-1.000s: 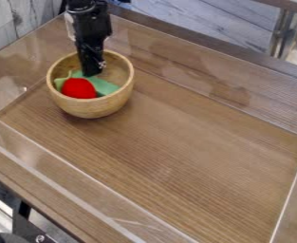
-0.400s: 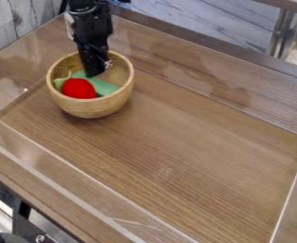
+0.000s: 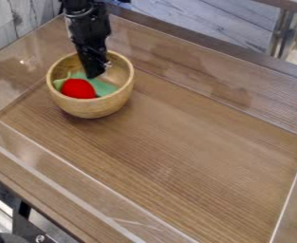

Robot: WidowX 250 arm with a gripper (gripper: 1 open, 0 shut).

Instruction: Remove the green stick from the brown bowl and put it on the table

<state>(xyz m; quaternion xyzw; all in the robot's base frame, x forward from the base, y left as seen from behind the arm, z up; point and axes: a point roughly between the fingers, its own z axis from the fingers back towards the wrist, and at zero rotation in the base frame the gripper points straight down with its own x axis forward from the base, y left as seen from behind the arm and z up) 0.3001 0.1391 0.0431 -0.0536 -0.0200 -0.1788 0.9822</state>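
The brown bowl (image 3: 92,102) stands on the table (image 3: 189,142) at the back left. Inside it lie a red ball (image 3: 76,88) on the left and the green stick (image 3: 109,86) beneath it, partly hidden under the arm. My black gripper (image 3: 95,70) reaches straight down into the bowl, its tips at the stick's upper end. The fingers look shut; whether they grip the stick is hidden by the gripper body.
Low clear plastic walls (image 3: 62,204) run round the tabletop's edges. A grey metal leg (image 3: 285,38) stands beyond the far right corner. Open wood surface stretches right of and in front of the bowl.
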